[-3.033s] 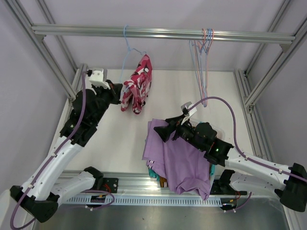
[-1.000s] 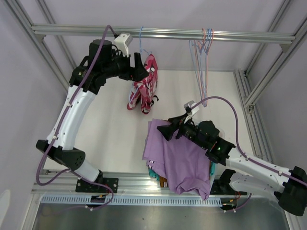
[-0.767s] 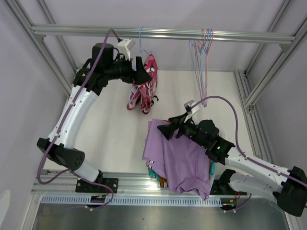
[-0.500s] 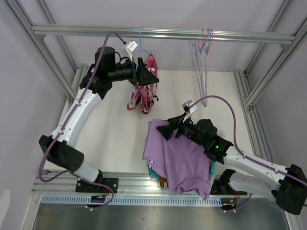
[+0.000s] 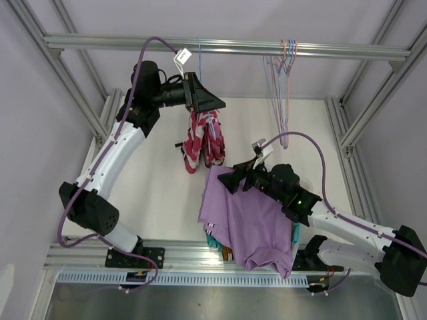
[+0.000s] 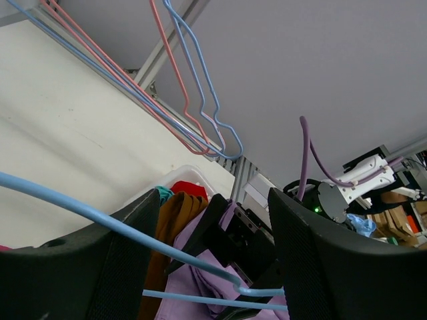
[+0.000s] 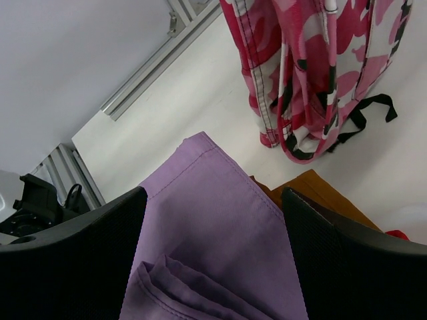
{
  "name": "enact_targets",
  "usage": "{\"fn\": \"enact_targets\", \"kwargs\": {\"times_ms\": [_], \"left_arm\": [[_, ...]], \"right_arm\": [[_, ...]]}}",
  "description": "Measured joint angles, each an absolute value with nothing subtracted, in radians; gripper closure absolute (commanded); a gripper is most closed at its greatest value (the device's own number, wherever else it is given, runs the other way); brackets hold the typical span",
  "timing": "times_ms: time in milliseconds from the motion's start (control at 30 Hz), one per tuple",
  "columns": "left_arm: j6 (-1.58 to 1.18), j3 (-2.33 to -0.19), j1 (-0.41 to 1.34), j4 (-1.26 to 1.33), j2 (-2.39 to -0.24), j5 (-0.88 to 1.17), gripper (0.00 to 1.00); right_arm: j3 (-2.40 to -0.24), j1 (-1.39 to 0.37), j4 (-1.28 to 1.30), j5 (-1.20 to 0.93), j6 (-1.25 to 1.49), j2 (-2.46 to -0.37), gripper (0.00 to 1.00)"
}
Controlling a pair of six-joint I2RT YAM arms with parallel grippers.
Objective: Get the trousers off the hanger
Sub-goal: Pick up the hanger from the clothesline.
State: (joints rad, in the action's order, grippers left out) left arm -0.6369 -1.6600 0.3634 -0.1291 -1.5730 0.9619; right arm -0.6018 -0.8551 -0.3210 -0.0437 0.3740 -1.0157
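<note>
Top view: the left end effector (image 5: 208,101) is up at the blue hanger (image 5: 199,57), and the camo trousers (image 5: 203,137) hang just below it. The right end effector (image 5: 229,182), released, sits over the lilac trousers (image 5: 250,220), which are piled on other clothes in a white bin.

Left wrist: the jaws are wide apart; the hanger (image 6: 133,230) passes between them, unpinched.

Right wrist: the fingers (image 7: 73,260) are spread and empty. The lilac trousers (image 7: 213,227) lie beneath them, the camo trousers (image 7: 307,67) ahead.
</note>
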Motion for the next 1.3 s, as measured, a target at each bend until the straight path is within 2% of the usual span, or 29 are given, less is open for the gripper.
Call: {"fn": "enact_targets", "kwargs": {"times_ms": [100, 300, 367, 433, 500, 833, 867, 900, 967, 1300], "left_arm": [[-0.636, -1.66, 0.363, -0.13, -1.575, 0.952, 0.3], [-0.647, -1.666, 0.352, -0.162, -1.609, 0.92, 0.39], [-0.656, -1.666, 0.347, -0.18, -1.623, 0.911, 0.46], [-0.666, -1.666, 0.345, -0.192, -1.627, 0.907, 0.61], [-0.676, -1.667, 0.346, -0.197, -1.627, 0.899, 0.6], [-0.729, -1.698, 0.342, -0.22, -1.641, 0.858, 0.76], [-0.737, -1.702, 0.342, -0.222, -1.644, 0.857, 0.79], [-0.751, -1.708, 0.342, -0.226, -1.647, 0.857, 0.89], [-0.789, -1.711, 0.342, -0.249, -1.65, 0.857, 0.99], [-0.913, -1.694, 0.34, -0.199, -1.651, 0.871, 1.0]], "right_arm": [[-0.602, -0.853, -0.325, -0.044, 0.374, -1.024, 0.14], [-0.602, -0.849, -0.334, -0.053, 0.374, -1.048, 0.14], [-0.602, -0.846, -0.338, -0.057, 0.376, -1.06, 0.14], [-0.602, -0.844, -0.345, -0.065, 0.382, -1.073, 0.14], [-0.603, -0.842, -0.352, -0.073, 0.389, -1.087, 0.14], [-0.609, -0.841, -0.379, -0.097, 0.393, -1.14, 0.14], [-0.609, -0.841, -0.379, -0.098, 0.393, -1.141, 0.14], [-0.609, -0.841, -0.379, -0.099, 0.393, -1.141, 0.14], [-0.61, -0.839, -0.38, -0.1, 0.393, -1.142, 0.14], [-0.612, -0.837, -0.381, -0.111, 0.393, -1.153, 0.14]]}}
